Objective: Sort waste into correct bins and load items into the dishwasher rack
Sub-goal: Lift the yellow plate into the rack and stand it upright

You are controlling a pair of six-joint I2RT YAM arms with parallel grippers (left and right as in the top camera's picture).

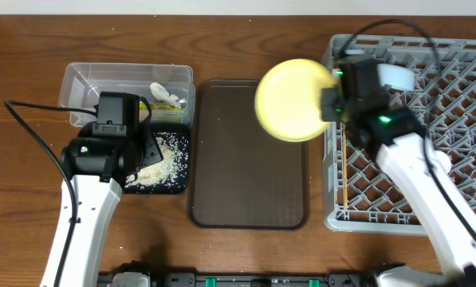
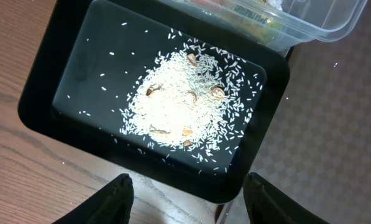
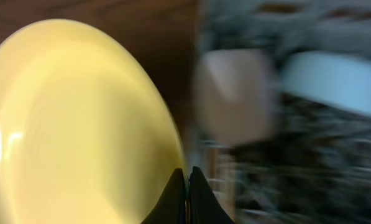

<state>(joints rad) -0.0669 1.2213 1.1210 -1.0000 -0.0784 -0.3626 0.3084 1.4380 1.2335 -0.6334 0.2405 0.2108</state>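
My right gripper [image 1: 331, 104] [image 3: 187, 180] is shut on the rim of the yellow plate [image 1: 292, 100] [image 3: 79, 124]. It holds the plate in the air, tilted, between the brown serving tray and the dishwasher rack [image 1: 453, 112]. In the rack lie a light blue bowl [image 1: 399, 76] [image 3: 334, 74], a pale cup [image 3: 235, 93] and chopsticks [image 1: 345, 171]. My left gripper [image 1: 146, 147] [image 2: 188, 196] hangs open and empty over the near edge of the black tray [image 1: 187, 159] [image 2: 42, 93], which holds rice grains [image 2: 185, 106]. The clear tub [image 1: 86, 84] [image 2: 322, 22] holds white tissue [image 1: 167, 97] and a wrapper [image 2: 253, 12].
The dark brown serving tray [image 1: 249, 159] lies between the bins and the rack. The right wrist view is blurred on the rack side. A black cable [image 1: 38, 135] loops from the left gripper back along its arm.
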